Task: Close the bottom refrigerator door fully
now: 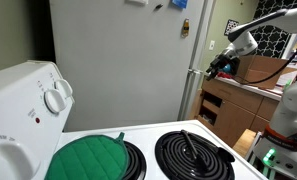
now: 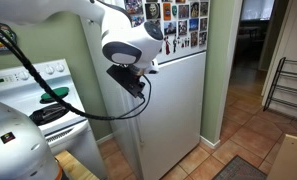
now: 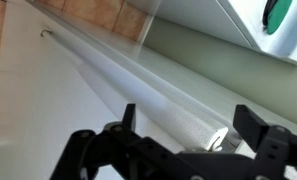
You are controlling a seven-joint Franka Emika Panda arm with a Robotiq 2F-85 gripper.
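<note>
- A green pot holder [image 1: 88,158] rests on a burner of the white stove [image 1: 138,138], well clear of the work.
- The fridge's grey side wall [image 1: 118,60] fills the middle of an exterior view. The bottom refrigerator door [image 1: 192,100] shows beyond it as a narrow white slab, seen edge-on, at or near its closed position.
- Just beside that slab hangs the gripper [image 1: 216,66], facing the door panel.
- The wrist view explains the pose: the fingers [image 3: 118,128] stand wide apart with the end of the door's long white handle between them, and the white door face lies right ahead.
- Whether a gap remains at the door's seal cannot be told; a flat push would likely finish the job.
- Wooden cabinet drawers [image 1: 220,102] sit below and behind the arm, leaving little room to swing.
</note>
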